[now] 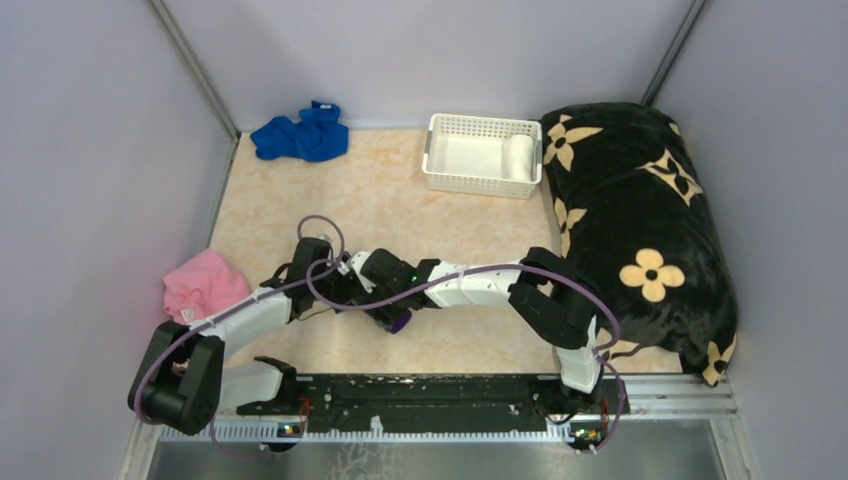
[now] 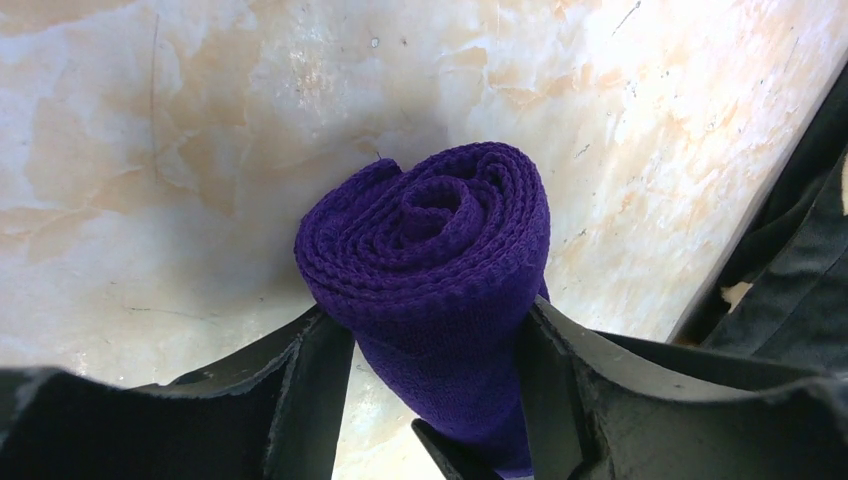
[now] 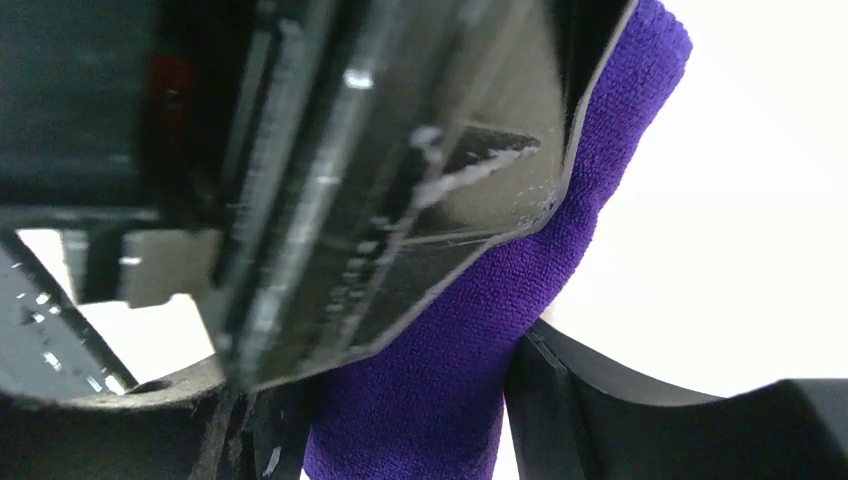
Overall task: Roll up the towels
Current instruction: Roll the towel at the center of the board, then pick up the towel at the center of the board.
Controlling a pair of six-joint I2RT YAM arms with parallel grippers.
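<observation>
The dark purple towel (image 2: 440,240) is rolled into a tight coil. My left gripper (image 2: 432,322) is shut on the roll, one finger on each side, just above the tabletop. My right gripper (image 3: 410,400) is shut on the same purple towel (image 3: 470,330) from the other end, with the left gripper's body close in front of its camera. In the top view both grippers (image 1: 352,285) (image 1: 385,303) meet at the table's middle front, with a bit of purple towel (image 1: 400,322) showing. The bright blue towel (image 1: 300,135) lies crumpled at the back left. The cream-white towel (image 1: 518,156) lies rolled in a white basket (image 1: 470,125).
A pink cloth (image 1: 203,283) lies bunched at the left edge beside the left arm. The big black blanket with beige flowers (image 1: 640,230) fills the right side. Grey walls enclose the table on the left, back and right.
</observation>
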